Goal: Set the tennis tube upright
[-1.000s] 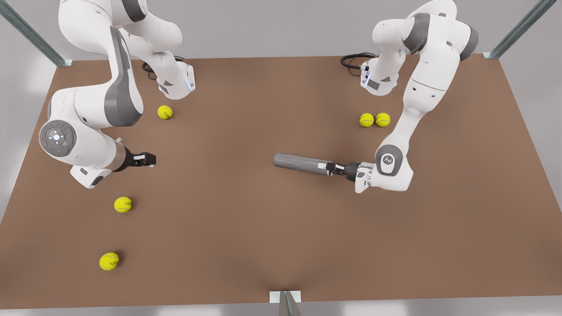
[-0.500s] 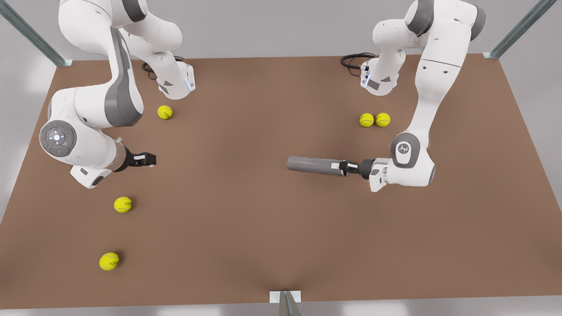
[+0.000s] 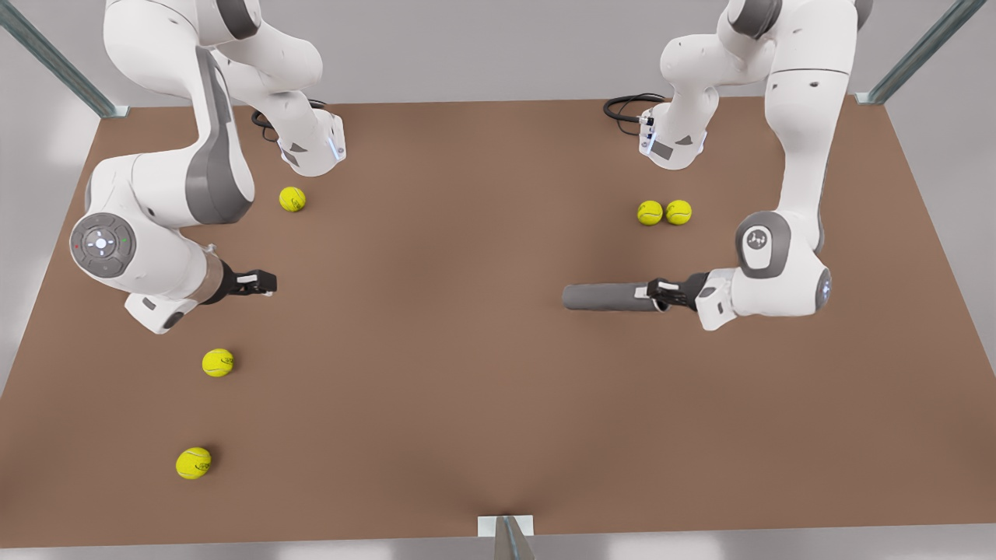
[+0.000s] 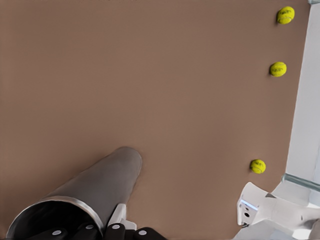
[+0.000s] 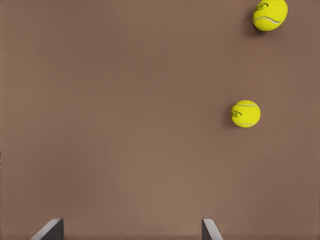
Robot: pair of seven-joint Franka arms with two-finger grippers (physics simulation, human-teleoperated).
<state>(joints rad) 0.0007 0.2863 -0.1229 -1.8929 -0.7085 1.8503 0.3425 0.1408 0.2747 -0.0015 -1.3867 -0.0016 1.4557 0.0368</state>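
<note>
Left gripper (image 3: 657,294) pinches the dark-grey metallic tennis tube (image 3: 607,297) at its rim — tube lying level; right gripper (image 3: 264,282), fingers spread, waits.

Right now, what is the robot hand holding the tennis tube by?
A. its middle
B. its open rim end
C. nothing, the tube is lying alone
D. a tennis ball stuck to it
B. The left wrist view shows the left hand clamped at the light-rimmed open end of the tennis tube, which lies sideways, not upright; the right hand waits open.
</note>
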